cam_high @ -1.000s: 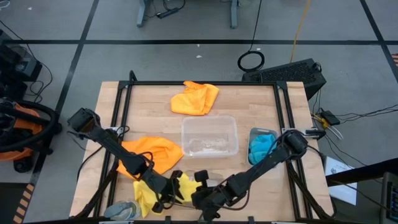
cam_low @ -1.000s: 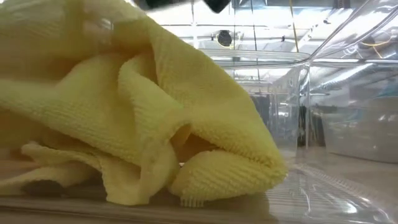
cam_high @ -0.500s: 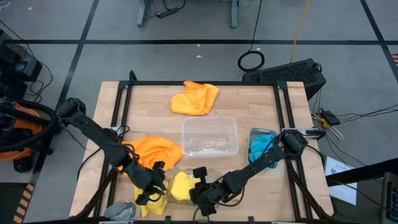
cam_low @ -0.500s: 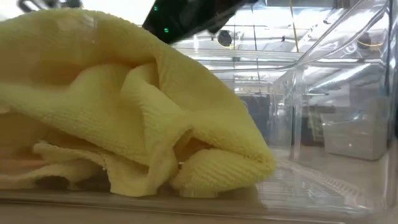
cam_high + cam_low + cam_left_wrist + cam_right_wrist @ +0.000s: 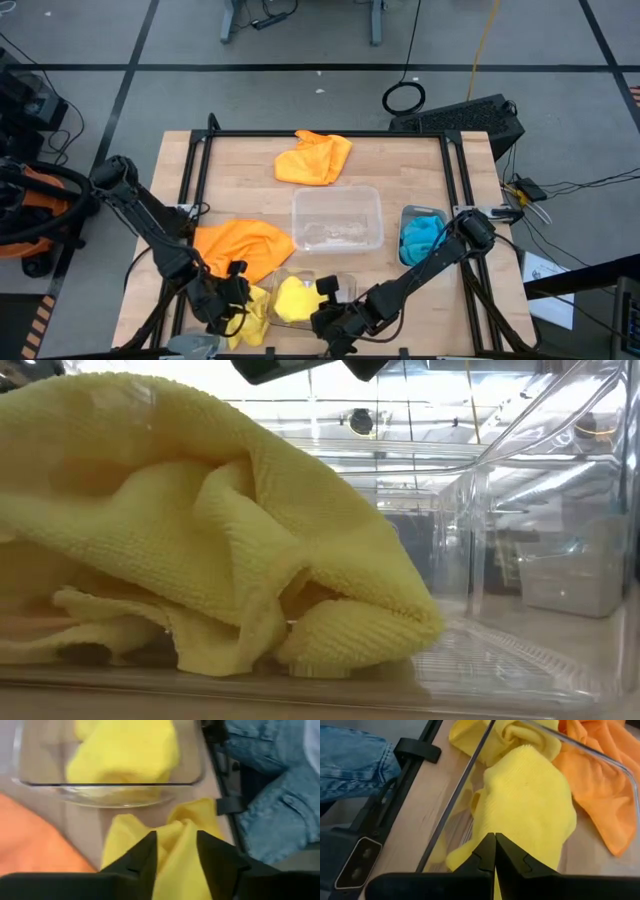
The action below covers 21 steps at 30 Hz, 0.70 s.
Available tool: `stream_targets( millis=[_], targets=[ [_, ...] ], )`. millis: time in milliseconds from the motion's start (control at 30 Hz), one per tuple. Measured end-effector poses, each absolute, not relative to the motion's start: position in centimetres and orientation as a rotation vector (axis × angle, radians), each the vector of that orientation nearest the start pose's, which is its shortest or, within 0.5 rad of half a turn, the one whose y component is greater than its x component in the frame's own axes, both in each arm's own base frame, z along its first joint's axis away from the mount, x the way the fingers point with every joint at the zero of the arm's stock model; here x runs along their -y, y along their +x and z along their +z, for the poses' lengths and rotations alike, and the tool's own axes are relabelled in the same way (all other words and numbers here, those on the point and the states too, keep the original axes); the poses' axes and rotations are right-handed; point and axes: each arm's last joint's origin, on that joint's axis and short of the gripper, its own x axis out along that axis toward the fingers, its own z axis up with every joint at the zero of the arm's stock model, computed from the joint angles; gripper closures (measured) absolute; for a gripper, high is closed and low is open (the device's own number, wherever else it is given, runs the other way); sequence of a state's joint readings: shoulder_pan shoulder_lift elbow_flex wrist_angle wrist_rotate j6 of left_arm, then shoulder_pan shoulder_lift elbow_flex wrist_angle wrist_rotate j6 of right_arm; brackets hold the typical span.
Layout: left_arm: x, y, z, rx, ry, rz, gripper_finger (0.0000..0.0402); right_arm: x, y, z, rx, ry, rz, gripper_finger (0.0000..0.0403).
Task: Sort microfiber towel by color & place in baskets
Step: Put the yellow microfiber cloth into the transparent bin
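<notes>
A: One yellow towel [image 5: 530, 805] lies bunched inside the near clear basket [image 5: 470, 785]; the low view adds its ribbed weave and soft folds.

B: Second yellow towel [image 5: 175, 850]? The left wrist view shows it on the wood beside that basket, with the left gripper [image 5: 175, 855] parted well above it.

A: Right gripper [image 5: 494, 851], fingers pressed together and empty, hovers over the basketed towel.

B: Overhead: an orange towel [image 5: 245, 245] touches the basket's corner, another orange towel [image 5: 315, 157] sits far back, an empty basket [image 5: 337, 218] lies mid-table, and a blue towel [image 5: 420, 238] fills the greyish basket [image 5: 420, 212].
</notes>
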<state>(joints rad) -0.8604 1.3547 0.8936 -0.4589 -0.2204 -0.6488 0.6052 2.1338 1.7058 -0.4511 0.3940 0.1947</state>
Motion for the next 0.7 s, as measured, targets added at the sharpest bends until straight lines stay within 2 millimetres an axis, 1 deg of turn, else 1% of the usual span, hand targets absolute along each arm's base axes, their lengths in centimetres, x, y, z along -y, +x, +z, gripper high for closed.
stream_targets(
  millis=[200,367,433,533,700],
  targets=[
    [19.4,17.9,22.7,-0.965,-0.087,-0.266,0.0171,-25.7,39.2,20.7,-0.784,-0.235,0.119,0.0403],
    [19.1,17.7,22.5,-1.007,-0.088,-0.24,0.0122,-25.7,39.2,20.7,-0.784,-0.234,0.12,0.0403],
    [19.1,17.7,22.5,-1.007,-0.089,-0.242,0.0111,-25.7,39.2,20.7,-0.783,-0.233,0.121,0.0403],
    [19.3,17.8,22.1,-1.019,-0.079,-0.236,0.0105,-25.7,39.2,20.7,-0.784,-0.233,0.121,0.0403],
    [19.9,18.4,20.0,-1.099,-0.033,-0.223,0.0104,-25.8,39.3,20.7,-0.78,-0.231,0.122,0.0403]
  ],
)
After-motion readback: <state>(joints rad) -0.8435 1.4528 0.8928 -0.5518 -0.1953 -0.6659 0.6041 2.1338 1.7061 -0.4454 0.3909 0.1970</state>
